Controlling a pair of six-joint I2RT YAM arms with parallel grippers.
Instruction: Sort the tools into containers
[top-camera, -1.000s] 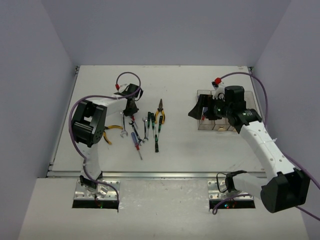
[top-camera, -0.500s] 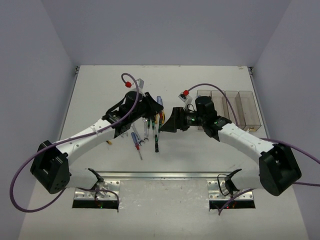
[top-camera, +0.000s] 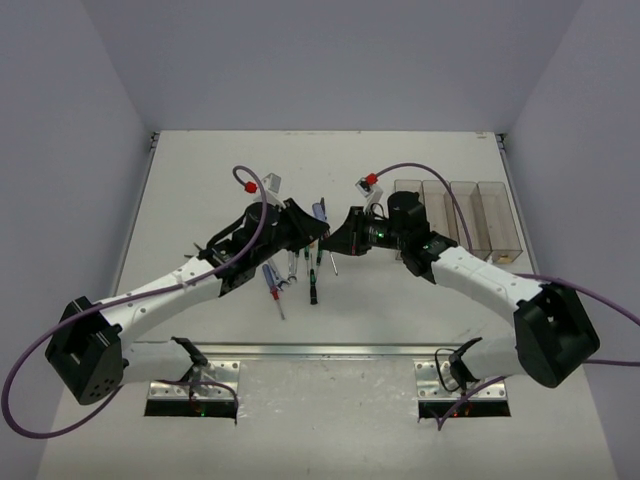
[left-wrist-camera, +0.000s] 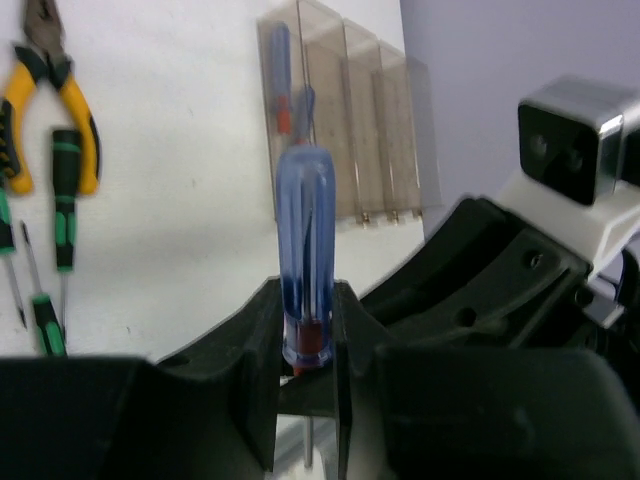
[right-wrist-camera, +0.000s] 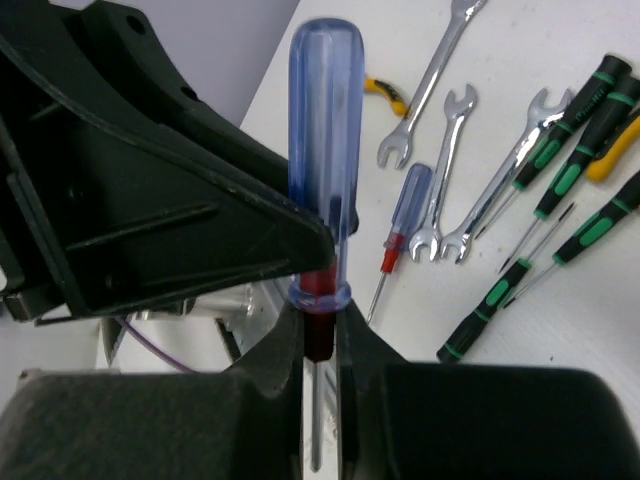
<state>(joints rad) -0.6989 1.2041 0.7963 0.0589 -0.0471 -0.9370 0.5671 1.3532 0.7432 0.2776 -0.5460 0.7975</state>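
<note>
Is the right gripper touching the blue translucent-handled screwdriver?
Touching. The right wrist view shows the right gripper pinching the blue translucent-handled screwdriver at its red collar, no gap.

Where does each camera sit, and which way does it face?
Top external: above, behind the arm bases, looking down at the table; both arms show.
Left wrist: on the left arm, facing the bins; own fingers show.
Right wrist: on the right arm, facing the wrenches; own fingers show.
Shared: both wrist views show the gripped blue screwdriver.
</note>
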